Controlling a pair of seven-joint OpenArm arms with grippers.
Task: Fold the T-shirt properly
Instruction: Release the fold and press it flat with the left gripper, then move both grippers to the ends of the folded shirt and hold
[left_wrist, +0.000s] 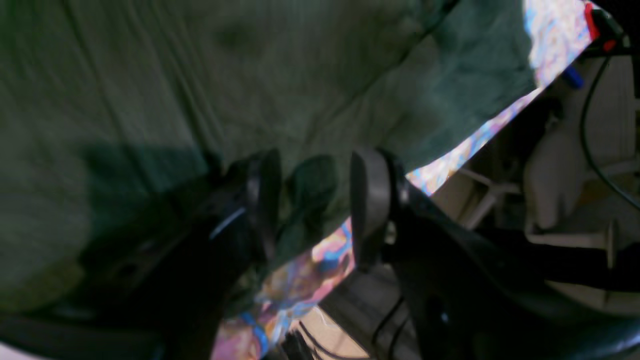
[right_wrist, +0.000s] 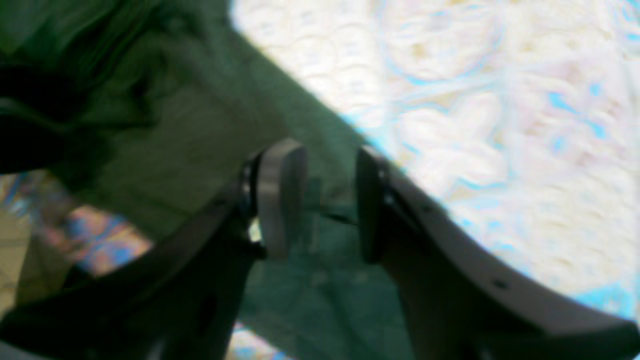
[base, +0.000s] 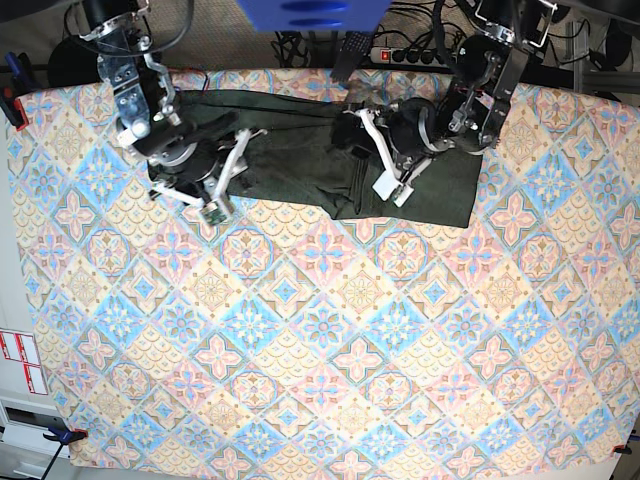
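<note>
While both arms are reaching over the far edge of the patterned tablecloth (base: 320, 340), I am watching the T-shirt (base: 300, 160) lying spread beneath them.

Between the left gripper's (left_wrist: 312, 200) parted jaws there is nothing, the dark shirt lying well below them; the shirt is stretching away beyond the fingertips. The right gripper (right_wrist: 330, 200) is standing with jaws apart over the shirt's edge, holding nothing I can see, cloth to one side, tablecloth to the other.
</note>
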